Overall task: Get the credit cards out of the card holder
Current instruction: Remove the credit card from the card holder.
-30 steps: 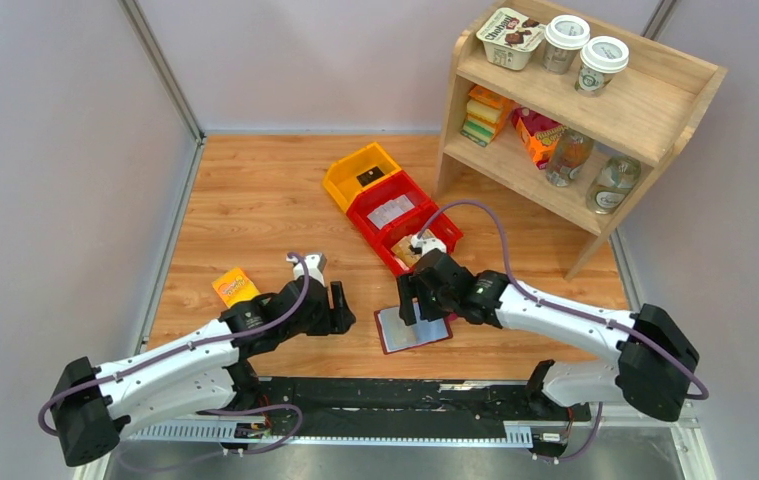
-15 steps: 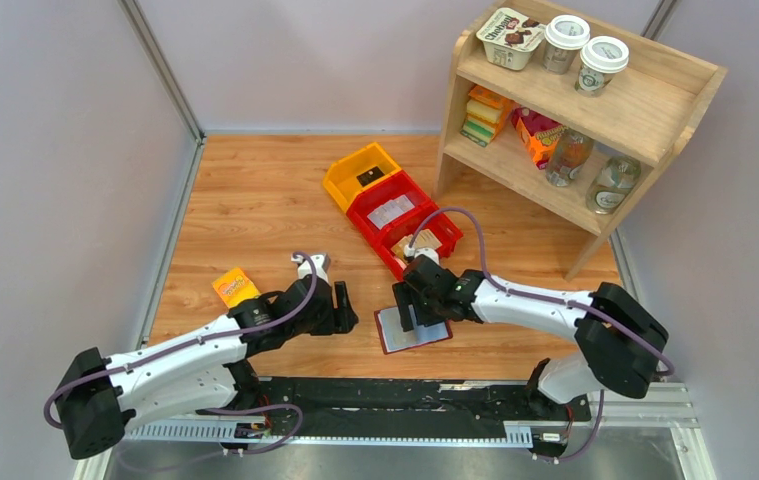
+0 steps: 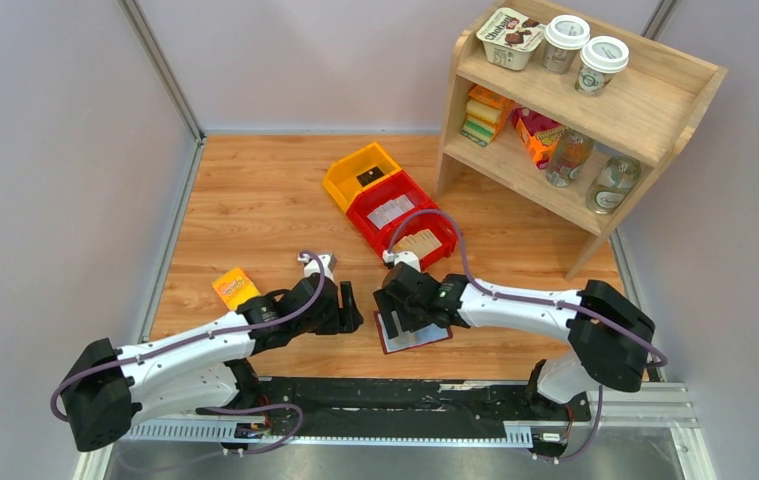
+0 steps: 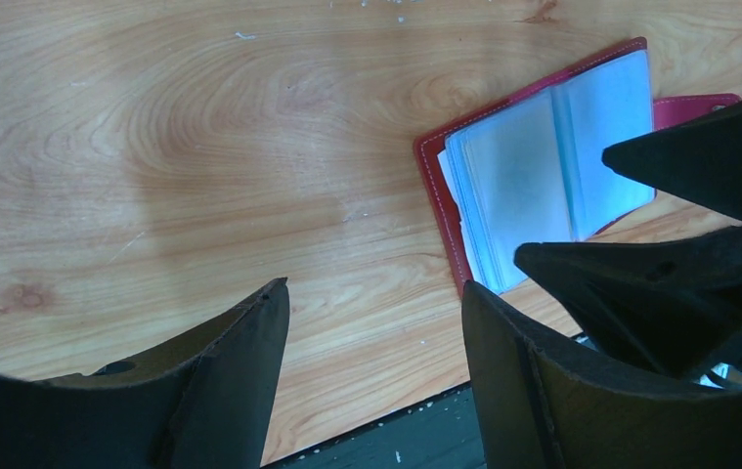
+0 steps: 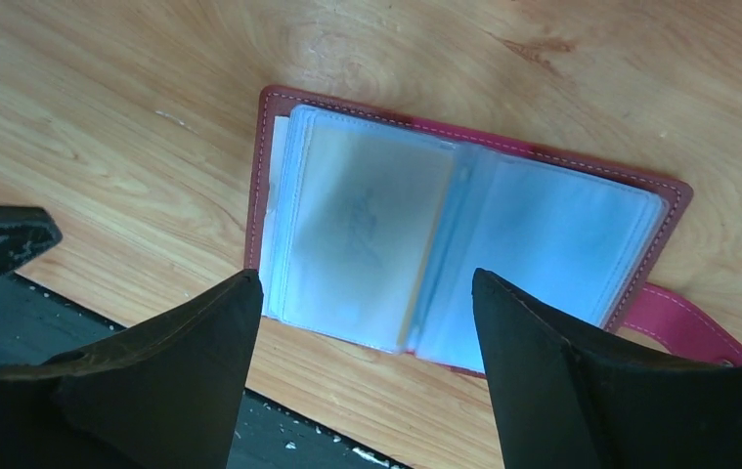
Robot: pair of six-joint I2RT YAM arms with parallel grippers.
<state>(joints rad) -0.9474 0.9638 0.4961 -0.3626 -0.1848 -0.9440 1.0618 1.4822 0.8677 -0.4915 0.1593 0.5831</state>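
Note:
The maroon card holder [image 3: 417, 335] lies open on the table near its front edge, pale blue pockets up; it also shows in the left wrist view [image 4: 533, 171] and the right wrist view [image 5: 464, 225]. A thin yellowish card edge [image 5: 427, 278] shows by its spine. A tan stack of credit cards [image 3: 417, 243] lies in the red bin [image 3: 433, 212]. My right gripper [image 3: 396, 316] [image 5: 365, 277] is open and empty, just above the holder's left half. My left gripper [image 3: 350, 318] [image 4: 374, 287] is open and empty, left of the holder.
A yellow bin [image 3: 347, 170] adjoins the red bin, which also holds a white card [image 3: 390, 211]. A wooden shelf [image 3: 645, 115] with groceries stands at the back right. An orange packet [image 3: 235, 287] lies at the left. The black rail [image 3: 405, 392] borders the table's near edge.
My right gripper has moved slightly down and left over the open card holder, with the tan cards still in the red bin. My left gripper has edged right toward the holder.

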